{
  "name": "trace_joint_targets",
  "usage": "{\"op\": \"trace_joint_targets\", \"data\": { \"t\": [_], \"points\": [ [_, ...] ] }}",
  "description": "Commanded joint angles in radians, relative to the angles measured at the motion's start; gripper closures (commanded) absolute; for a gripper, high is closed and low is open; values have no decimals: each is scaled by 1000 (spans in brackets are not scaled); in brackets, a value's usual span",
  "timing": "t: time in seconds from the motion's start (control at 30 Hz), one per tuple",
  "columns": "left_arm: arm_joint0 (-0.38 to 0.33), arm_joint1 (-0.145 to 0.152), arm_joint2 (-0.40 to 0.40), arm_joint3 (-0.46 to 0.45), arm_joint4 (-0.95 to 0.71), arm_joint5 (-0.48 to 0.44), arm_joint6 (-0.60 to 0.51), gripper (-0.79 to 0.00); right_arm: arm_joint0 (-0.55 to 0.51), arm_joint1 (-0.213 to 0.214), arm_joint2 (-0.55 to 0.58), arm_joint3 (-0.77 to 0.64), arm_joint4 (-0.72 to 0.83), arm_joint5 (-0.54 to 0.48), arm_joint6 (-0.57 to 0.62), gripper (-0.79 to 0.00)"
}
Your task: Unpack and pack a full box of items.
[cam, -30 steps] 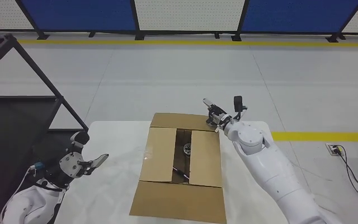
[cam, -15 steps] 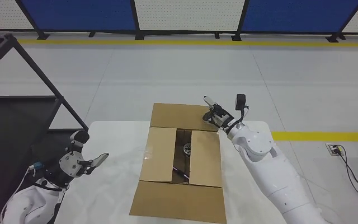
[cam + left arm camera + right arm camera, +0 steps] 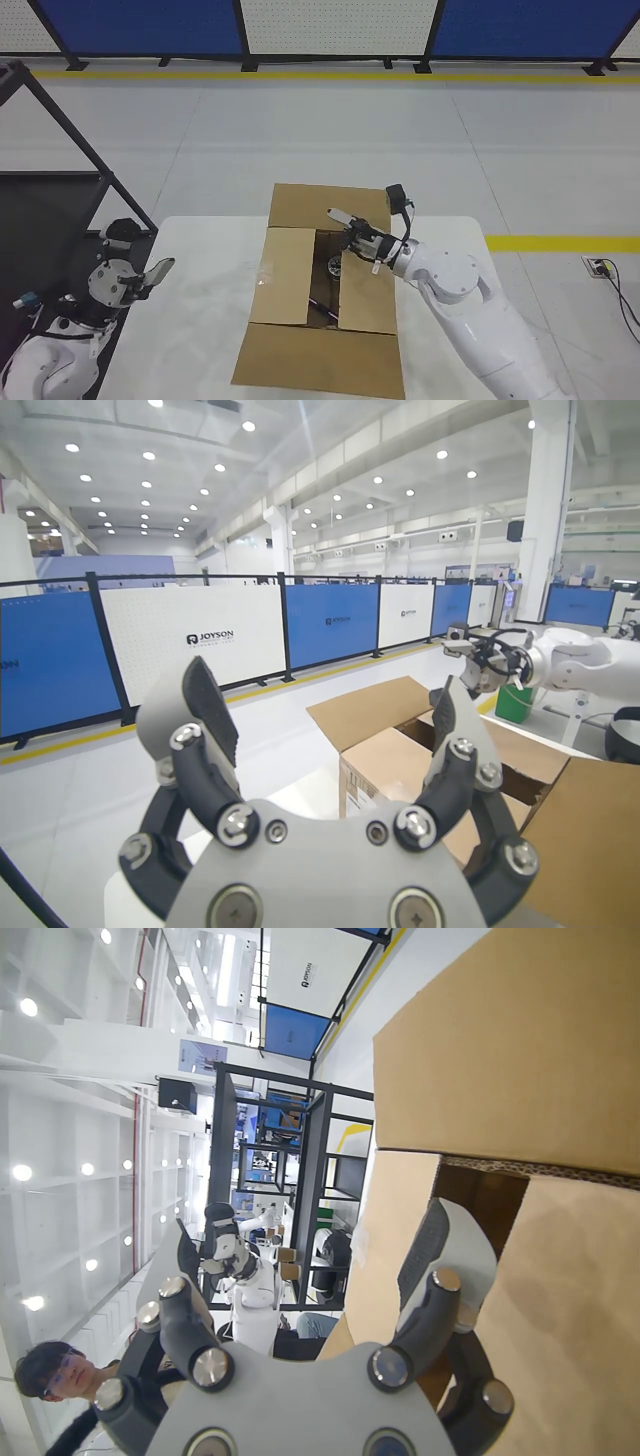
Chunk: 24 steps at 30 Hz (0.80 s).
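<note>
A brown cardboard box [image 3: 300,290] stands on the white table [image 3: 200,330]. Its two side flaps lie almost closed, leaving a dark slot where a round metal item [image 3: 333,265] shows. The far flap [image 3: 320,205] is folded outward. My right gripper [image 3: 352,238] hovers open over the far end of the slot, above the edge of the right flap [image 3: 565,1278], and holds nothing. At the table's left edge my left gripper [image 3: 150,275] is open and empty, well clear of the box [image 3: 400,760]. The left wrist view has the right gripper [image 3: 480,672] beyond the box.
A black metal rack [image 3: 60,150] stands just left of the table. Blue and white partition panels [image 3: 340,25] close off the floor behind, along a yellow floor line [image 3: 300,75]. Bare tabletop lies left of the box.
My right gripper moved from beyond the box's far right corner inward over the slot. The far flap now lies further out. My left arm rose a little at the table's left edge.
</note>
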Motion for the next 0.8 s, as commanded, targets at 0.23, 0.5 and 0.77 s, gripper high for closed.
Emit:
{"op": "trace_joint_targets", "data": {
  "t": [0.23, 0.5, 0.77],
  "points": [
    [-2, 1, -6, 13, 9, 13, -17, -785, 2, 0, -1, 0, -23, 23, -18, -785],
    [8, 0, -2, -4, 5, 17, -41, -785, -13, -4, -38, -41, -73, 28, 21, -785],
    [20, 1, -17, 2, 5, 9, -64, -785, 48, -29, -120, 9, -112, 95, 98, -785]
  ]
}}
